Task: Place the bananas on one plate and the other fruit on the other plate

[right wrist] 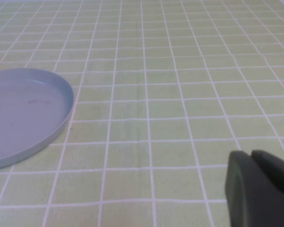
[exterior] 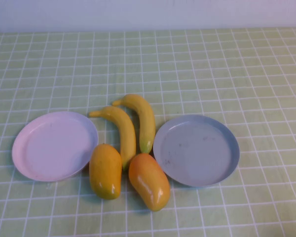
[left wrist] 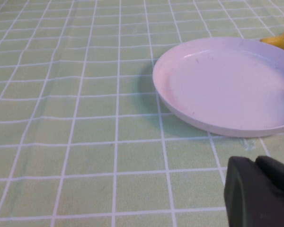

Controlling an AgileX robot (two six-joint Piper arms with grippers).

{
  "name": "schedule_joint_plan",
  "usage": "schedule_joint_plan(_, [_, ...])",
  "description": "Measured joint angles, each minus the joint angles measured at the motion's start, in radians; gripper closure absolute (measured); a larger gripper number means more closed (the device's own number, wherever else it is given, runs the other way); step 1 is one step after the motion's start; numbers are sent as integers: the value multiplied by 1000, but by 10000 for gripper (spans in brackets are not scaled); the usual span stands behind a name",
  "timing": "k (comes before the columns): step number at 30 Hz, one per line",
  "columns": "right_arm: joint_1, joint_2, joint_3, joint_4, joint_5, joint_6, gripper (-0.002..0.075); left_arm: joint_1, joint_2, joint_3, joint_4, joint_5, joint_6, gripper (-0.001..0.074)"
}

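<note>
Two yellow bananas [exterior: 124,129] [exterior: 145,119] lie side by side on the cloth between the plates. Two orange-yellow mango-like fruits lie just in front of them, one plain [exterior: 105,171] and one with a redder blush [exterior: 149,181]. The pale pink plate [exterior: 54,145] at the left and the grey-blue plate [exterior: 196,149] at the right are both empty. Neither arm shows in the high view. My left gripper [left wrist: 256,161] is shut and empty, low over the cloth near the pink plate [left wrist: 227,85]; a banana's end [left wrist: 281,40] shows beyond it. My right gripper [right wrist: 251,154] is shut and empty, beside the grey-blue plate [right wrist: 23,113].
A light green cloth with a white grid [exterior: 212,74] covers the table. A pale wall [exterior: 148,12] runs along the far edge. The plain fruit touches the pink plate's rim.
</note>
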Motion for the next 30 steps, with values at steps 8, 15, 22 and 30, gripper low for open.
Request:
schedule_joint_plan(8, [0, 0, 0, 0, 0, 0, 741, 0, 0, 0, 0, 0, 0, 731])
schedule_joint_plan(15, [0, 0, 0, 0, 0, 0, 741, 0, 0, 0, 0, 0, 0, 731])
schedule_joint_plan(22, [0, 0, 0, 0, 0, 0, 741, 0, 0, 0, 0, 0, 0, 731])
schedule_joint_plan(30, [0, 0, 0, 0, 0, 0, 741, 0, 0, 0, -11, 0, 0, 731])
